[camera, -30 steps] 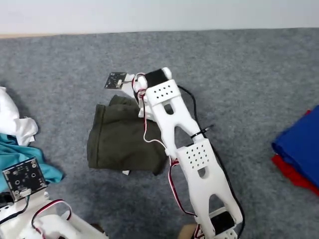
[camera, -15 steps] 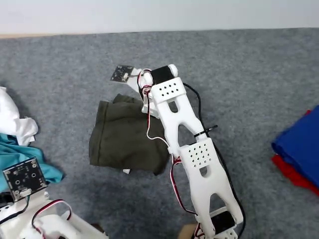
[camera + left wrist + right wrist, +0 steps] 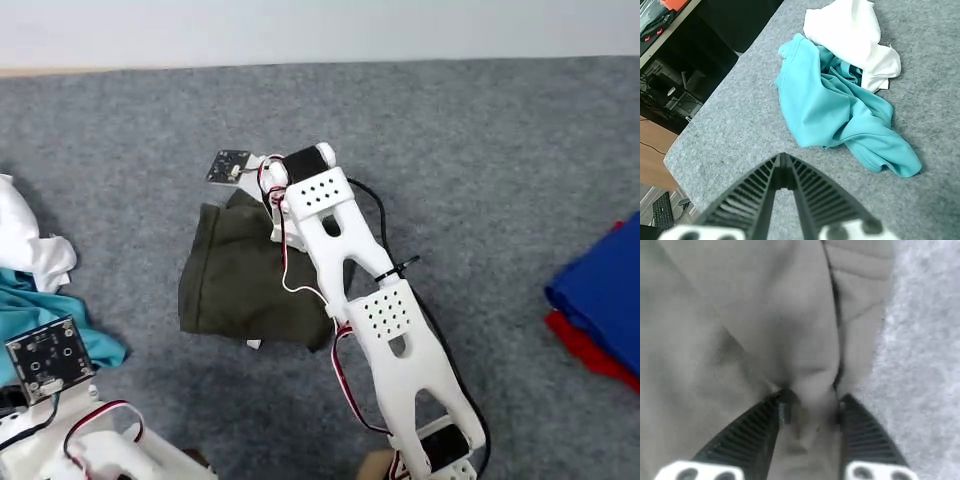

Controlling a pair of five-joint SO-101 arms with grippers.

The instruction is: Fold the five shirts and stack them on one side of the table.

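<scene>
- High view: the olive shirt (image 3: pixel 240 275) is lying partly folded on the grey table (image 3: pixel 480 150), left of centre.
- The right arm (image 3: pixel 340 250) is lying stretched from the near edge to the olive shirt's far right corner, its wrist sitting over the cloth.
- The white shirt (image 3: pixel 25 240) and teal shirt (image 3: pixel 50 310) are lying crumpled together at the left edge, touching.
- The blue shirt (image 3: pixel 605 290) is resting on the red shirt (image 3: pixel 585 345) at the right edge, well apart from the olive one.
- The left arm (image 3: pixel 100 440) is sitting at the near left corner, beside the teal shirt.
- Left wrist view: the left gripper (image 3: pixel 784 159) is hanging over bare grey felt near the table's edge, fingers pressed together with nothing between them. The teal shirt is lying just beyond the tips, the white one past it.
- Right wrist view: the right gripper (image 3: pixel 810 402) is closing on a raised fold of the olive shirt between its fingers, beside the shirt's edge, where the grey felt is showing.
</scene>
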